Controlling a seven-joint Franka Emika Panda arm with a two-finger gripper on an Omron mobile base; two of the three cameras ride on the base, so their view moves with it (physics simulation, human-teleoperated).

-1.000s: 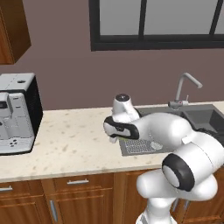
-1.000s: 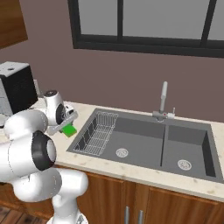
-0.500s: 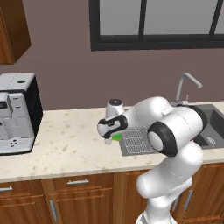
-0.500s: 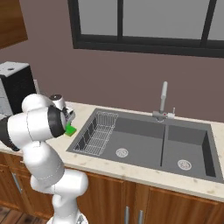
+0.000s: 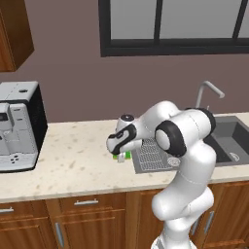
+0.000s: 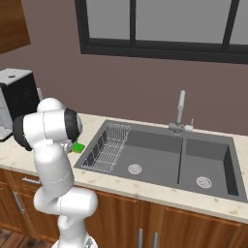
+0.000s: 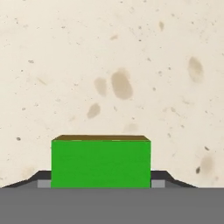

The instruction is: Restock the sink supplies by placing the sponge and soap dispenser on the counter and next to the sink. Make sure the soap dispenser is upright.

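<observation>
Gripper (image 7: 101, 183) pinches the green sponge (image 7: 101, 162) low over the counter (image 7: 109, 65), bottom-centre; releasing early could tumble it.

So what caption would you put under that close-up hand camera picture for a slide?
Green sponge held between the gripper tips, just above the speckled beige counter.

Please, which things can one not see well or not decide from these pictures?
- Sponge: hand view, near end cut off at the bottom; left base view, mostly behind the gripper.
- Whether the sponge rests on the counter: cannot tell.
- Jaws: their tips lie behind the sponge's sides.
- Sink: left base view, cut by the right edge and the arm.
</observation>
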